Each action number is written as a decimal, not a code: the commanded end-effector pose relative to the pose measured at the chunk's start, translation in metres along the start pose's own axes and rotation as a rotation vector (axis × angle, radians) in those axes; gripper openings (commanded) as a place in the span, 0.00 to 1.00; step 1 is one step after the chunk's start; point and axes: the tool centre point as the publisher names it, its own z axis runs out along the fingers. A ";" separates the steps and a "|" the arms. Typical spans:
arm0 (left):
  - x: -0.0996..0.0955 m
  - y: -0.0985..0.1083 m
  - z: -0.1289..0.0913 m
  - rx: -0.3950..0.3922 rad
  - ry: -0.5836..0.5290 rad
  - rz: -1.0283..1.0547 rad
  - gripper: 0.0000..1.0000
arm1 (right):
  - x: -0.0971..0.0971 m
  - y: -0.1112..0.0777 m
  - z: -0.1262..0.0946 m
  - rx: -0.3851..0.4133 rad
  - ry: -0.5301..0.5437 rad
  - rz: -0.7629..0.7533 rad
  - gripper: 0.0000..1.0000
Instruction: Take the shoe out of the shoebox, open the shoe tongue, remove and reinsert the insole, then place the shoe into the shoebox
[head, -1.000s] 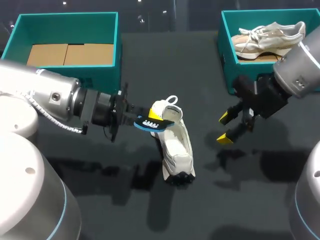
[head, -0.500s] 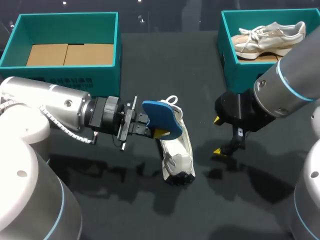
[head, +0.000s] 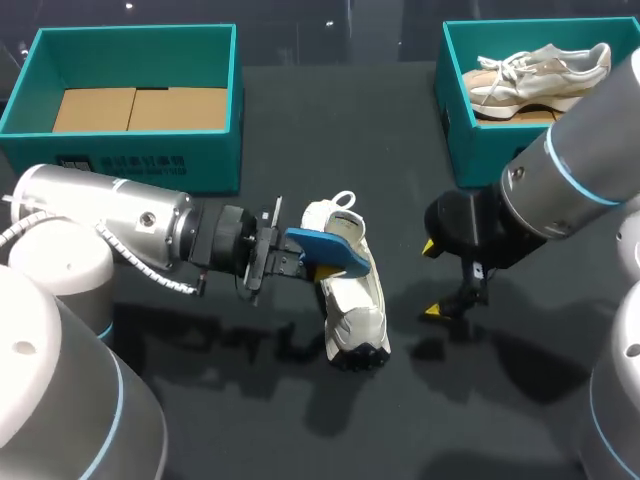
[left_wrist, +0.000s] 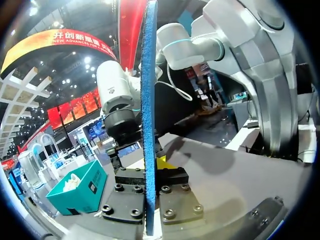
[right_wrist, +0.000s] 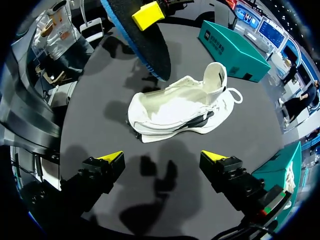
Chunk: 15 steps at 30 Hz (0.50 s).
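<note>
Since 0.5 s ago: insole (head: 325, 250) has tipped partly, its blue face still showing at a slant, and has come lower over the toe end of the shoe (head: 355, 300). The right arm has edged a little toward the shoe.

Left fingers (head: 318, 268) are clamped on the insole; in the left wrist view it stands edge-on between them (left_wrist: 148, 100). Right fingers (right_wrist: 111, 156) are spread apart and hold nothing.

Shoe stands on the desk (head: 200, 400) between the two arms, toe and lace loop away from the robot, heel toward it. The left shoebox (head: 130, 160) has no shoe in it.

Step in hand, as judged: reinserting the insole.
- Point the free end down into the opening, aimed at the toe.
- Slide it along the shoe's length rather than pressing it flat.
- The shoe is unrestrained and may skid, so bracing it with the right fingers looks worthwhile.

Relative to the fingers: the shoe (right_wrist: 175, 110) is ahead of the right fingers, clear of both tips. The insole overlaps the collar; contact cannot be told.
</note>
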 end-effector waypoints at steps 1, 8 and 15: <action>0.004 0.014 0.003 0.035 -0.018 0.032 0.00 | -0.014 0.001 0.028 -0.017 0.040 0.009 1.00; 0.005 0.026 0.010 0.038 -0.007 0.051 0.00 | -0.022 0.000 0.047 -0.038 0.060 0.009 1.00; 0.004 0.031 0.015 0.031 -0.011 0.082 0.00 | -0.020 0.006 0.057 -0.064 0.078 -0.003 1.00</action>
